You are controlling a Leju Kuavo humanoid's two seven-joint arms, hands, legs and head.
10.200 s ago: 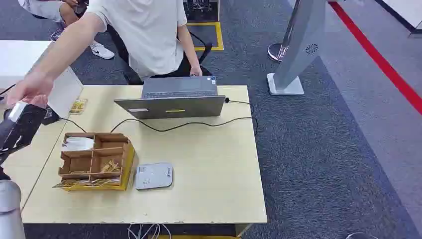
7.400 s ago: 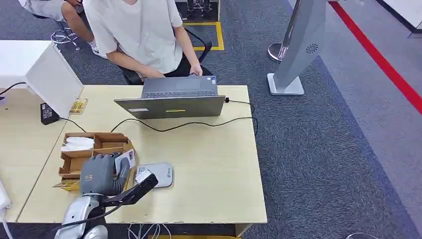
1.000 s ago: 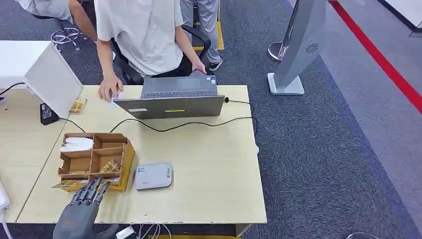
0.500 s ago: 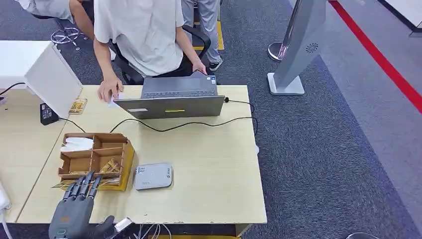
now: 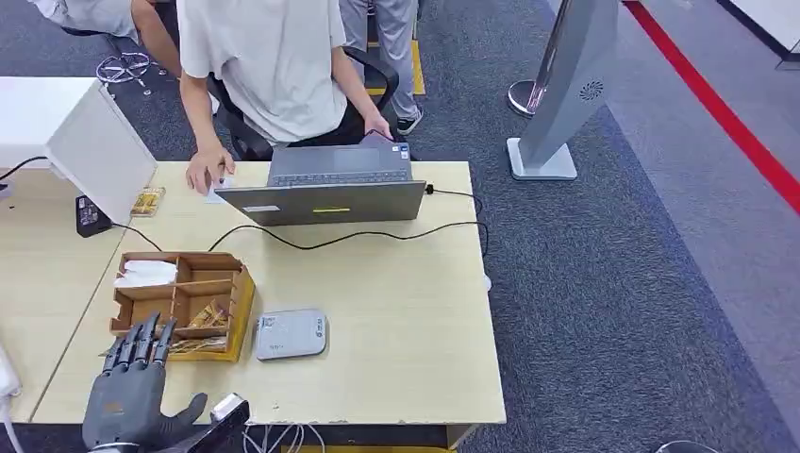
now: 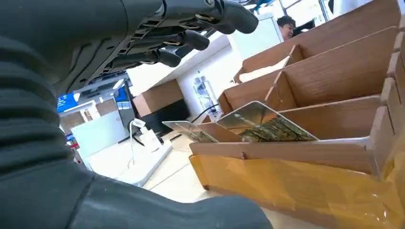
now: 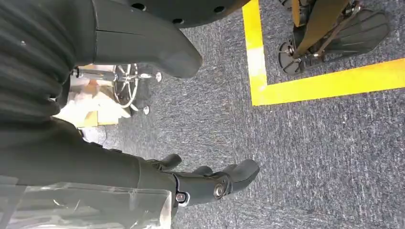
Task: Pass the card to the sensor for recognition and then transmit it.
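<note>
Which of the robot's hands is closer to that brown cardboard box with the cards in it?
Left. The left hand reaches over the table's near edge, fingertips right at the cardboard box. The right hand hangs down over the carpet, away from the box.

— What sat at the far edge of the tabletop point(image 5: 396, 311)?
— An open grey laptop point(image 5: 325, 189), a black cable point(image 5: 377, 234) trailing from its right side. A person in a pale shirt point(image 5: 269, 57) sat behind it, one hand point(image 5: 206, 172) resting left of the laptop.
— And on the right?
— A grey kiosk stand point(image 5: 566, 85) stood on the carpet.
</note>
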